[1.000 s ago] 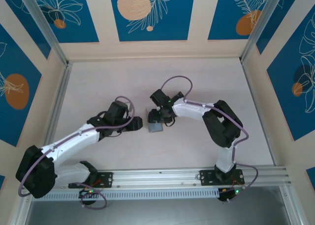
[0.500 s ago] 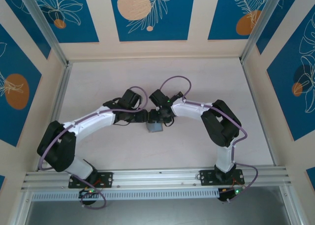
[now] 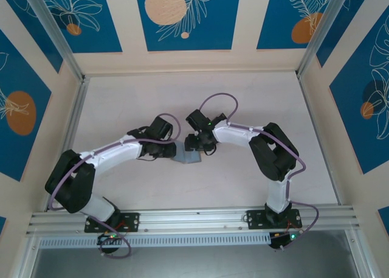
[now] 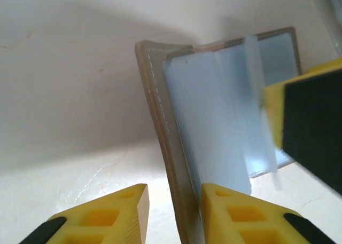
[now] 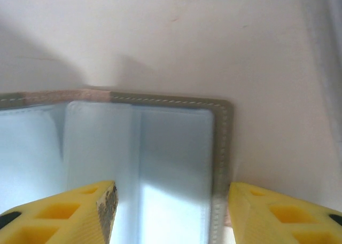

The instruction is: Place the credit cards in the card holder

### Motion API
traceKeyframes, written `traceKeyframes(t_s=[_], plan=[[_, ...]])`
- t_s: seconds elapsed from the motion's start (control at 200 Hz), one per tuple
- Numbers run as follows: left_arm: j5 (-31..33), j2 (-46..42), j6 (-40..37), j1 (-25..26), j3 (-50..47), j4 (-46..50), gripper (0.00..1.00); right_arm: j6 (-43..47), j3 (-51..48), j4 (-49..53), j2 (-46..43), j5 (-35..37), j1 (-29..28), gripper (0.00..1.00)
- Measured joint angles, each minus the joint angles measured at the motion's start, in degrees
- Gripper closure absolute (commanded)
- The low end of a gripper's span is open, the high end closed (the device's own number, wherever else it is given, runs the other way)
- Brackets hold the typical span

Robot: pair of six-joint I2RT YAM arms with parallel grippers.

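While the card holder (image 3: 188, 159) sits at the table's (image 3: 121, 107) centre, we see the left gripper (image 4: 172, 201) half-open astride its stitched edge, the right gripper (image 5: 171, 189) part open over it, neither clamping.

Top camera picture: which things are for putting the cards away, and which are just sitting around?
For the job:
- card holder, opened, with clear pockets showing
- left end effector, its fingers either side of the holder's edge
- right end effector, part open over the holder

Just there:
- table
- purple cables
- blue flower wall panels
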State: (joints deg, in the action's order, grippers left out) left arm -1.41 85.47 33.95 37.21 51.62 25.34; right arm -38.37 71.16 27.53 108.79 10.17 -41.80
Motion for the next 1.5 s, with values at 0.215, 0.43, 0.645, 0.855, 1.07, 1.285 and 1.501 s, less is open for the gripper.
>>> traceKeyframes(t_s=[0.215, 0.43, 0.645, 0.855, 1.07, 1.285, 1.501], plan=[[-1.31, -4.00, -0.04, 0.00, -3.80, -2.25, 0.57, 0.02, -0.52, 1.20, -1.03, 1.75, 1.44, 0.42], [-2.93, -5.14, 0.11, 0.00, -4.04, -3.85, 0.59, 0.02, -0.55, 2.27, -1.97, 2.97, 1.44, 0.42], [-4.63, -0.46, 0.15, 0.00, -1.38, -4.90, 0.81, 0.02, -1.73, 2.75, -5.79, 3.56, 1.77, 0.42], [-8.94, -0.66, 0.15, 0.96, -0.68, -7.15, 0.81, 0.48, -3.08, 2.69, -8.07, 3.28, 1.95, 0.42], [-10.62, -1.38, 0.07, 2.75, 3.74, -6.93, 0.82, 0.92, -3.85, 1.77, -8.07, 0.20, 2.97, 0.42], [-10.56, 0.26, -0.02, 3.58, 5.09, -6.84, 0.80, 0.90, -5.20, 0.09, -8.07, -2.32, 4.02, 0.42], [-10.14, 0.74, -0.63, 5.27, 5.16, -5.99, 0.68, 0.92, -5.42, 0.15, -8.07, -2.75, 4.04, 0.43]])
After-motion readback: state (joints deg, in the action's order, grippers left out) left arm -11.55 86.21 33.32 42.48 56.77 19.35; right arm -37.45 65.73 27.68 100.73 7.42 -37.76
